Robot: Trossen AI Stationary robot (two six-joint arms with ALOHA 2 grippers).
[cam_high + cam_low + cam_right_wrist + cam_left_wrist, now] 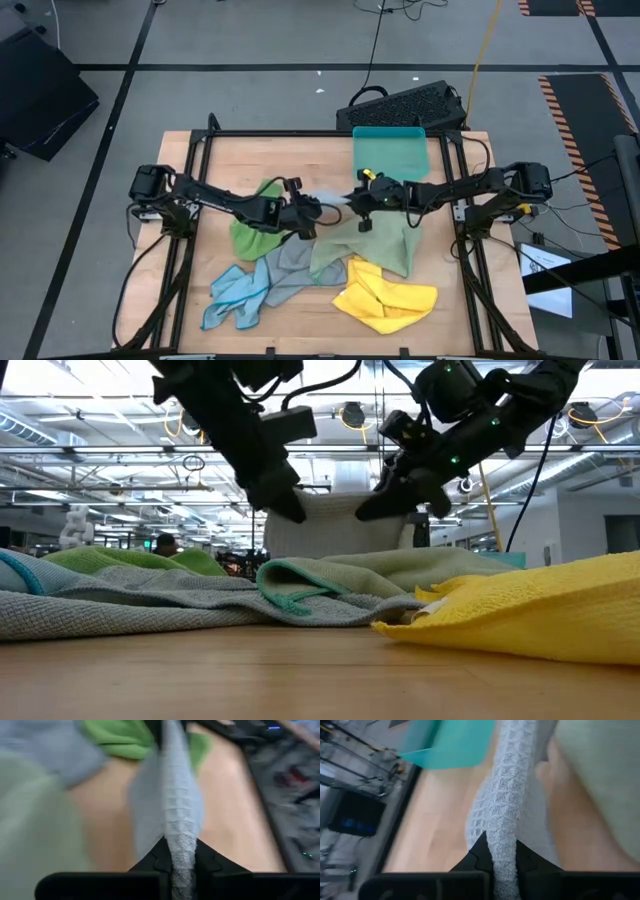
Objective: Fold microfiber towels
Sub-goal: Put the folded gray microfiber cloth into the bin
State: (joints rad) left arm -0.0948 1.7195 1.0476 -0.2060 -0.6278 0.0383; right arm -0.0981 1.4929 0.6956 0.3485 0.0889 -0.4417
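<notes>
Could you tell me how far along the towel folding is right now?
Nothing looks folded yet. In hand: the left gripper and right gripper are both shut on a pale grey towel, held stretched between them above the table. Left: the bright green towel, pale green towel, blue towel and yellow towel lie crumpled.

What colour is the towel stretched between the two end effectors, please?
Pale grey-white towel, waffle-textured; clearest in the left wrist view.
</notes>
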